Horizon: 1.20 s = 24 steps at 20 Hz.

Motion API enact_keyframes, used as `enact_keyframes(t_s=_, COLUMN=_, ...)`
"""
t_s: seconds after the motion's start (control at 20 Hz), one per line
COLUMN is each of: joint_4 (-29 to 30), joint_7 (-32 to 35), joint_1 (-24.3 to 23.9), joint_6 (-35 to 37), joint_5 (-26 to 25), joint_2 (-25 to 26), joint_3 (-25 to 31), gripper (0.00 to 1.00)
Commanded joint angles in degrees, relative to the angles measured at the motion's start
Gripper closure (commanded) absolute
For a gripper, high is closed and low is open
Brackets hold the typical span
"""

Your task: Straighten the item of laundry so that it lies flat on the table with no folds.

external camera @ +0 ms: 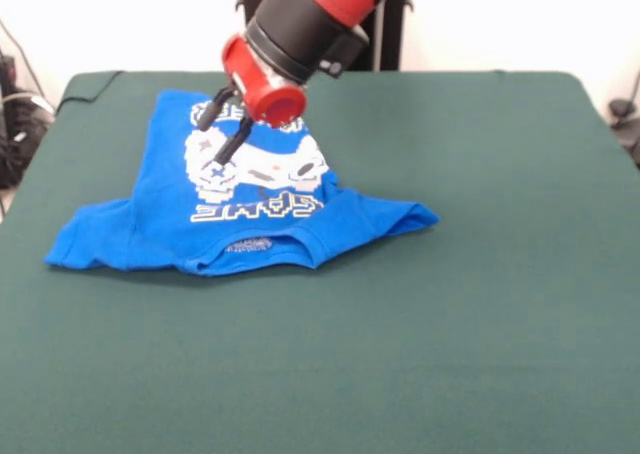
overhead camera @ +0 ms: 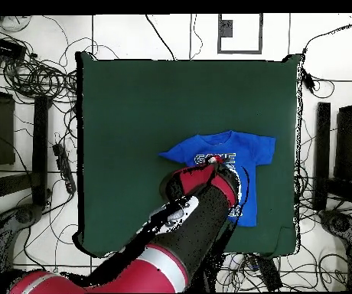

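laundry is located on the table, a dark green cloth surface far larger than the garment. in the front view the blue t-shirt is seen on the left half of the table, collar toward the camera and hem toward the far edge. the white controller print and block lettering are facing up. one sleeve is spread out flat toward the left of that view. the other sleeve, on the right of that view, is bunched and creased into a narrow point and is not laid out. a slight ridge is also noted along the collar edge.

gripper is positioned over the printed chest area, with the arm descending from above. the two black fingers are seen apart, with a visible gap between them, and no cloth is held. whether the tips are touching the fabric cannot be determined from either view. in the overhead view the gripper is largely hidden beneath the arm.

step in hand is judged to be repositioning between grasps, with the body of the shirt largely flat and the task partly complete. for the next move, the gripper is to be carried to the bunched sleeve, closed on its outer edge, and drawn outward away from the shirt body until the creases are removed.
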Motion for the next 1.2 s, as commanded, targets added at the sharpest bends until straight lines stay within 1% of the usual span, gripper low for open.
enact_keyframes(t_s=0.05, joint_4=0.37, joint_7=10.10, joint_1=2.22, joint_6=4.38, joint_5=7.06, joint_2=4.34, joint_3=1.67, gripper=0.00)
enact_keyframes(t_s=0.15, joint_4=1.21, joint_7=8.74, joint_1=2.26, joint_6=4.78, joint_5=7.75, joint_2=3.09, joint_3=1.87, gripper=0.00)
enact_keyframes(t_s=0.3, joint_4=3.11, joint_7=5.73, joint_1=2.18, joint_6=7.27, joint_5=7.64, joint_2=-0.58, joint_3=1.93, gripper=0.00)
enact_keyframes(t_s=0.35, joint_4=3.55, joint_7=5.88, joint_1=2.03, joint_6=6.77, joint_5=7.81, joint_2=-1.03, joint_3=2.05, gripper=0.00)
enact_keyframes(t_s=0.55, joint_4=3.79, joint_7=7.00, joint_1=1.93, joint_6=5.56, joint_5=8.14, joint_2=-0.08, joint_3=1.58, gripper=0.00)
enact_keyframes(t_s=0.8, joint_4=3.73, joint_7=6.22, joint_1=3.57, joint_6=9.64, joint_5=9.04, joint_2=-2.06, joint_3=1.51, gripper=0.00)
enact_keyframes(t_s=1.05, joint_4=4.43, joint_7=5.67, joint_1=4.12, joint_6=10.76, joint_5=9.55, joint_2=-3.42, joint_3=1.92, gripper=0.00)
enact_keyframes(t_s=1.2, joint_4=4.24, joint_7=6.67, joint_1=5.13, joint_6=11.88, joint_5=10.34, joint_2=-3.35, joint_3=1.90, gripper=0.00)
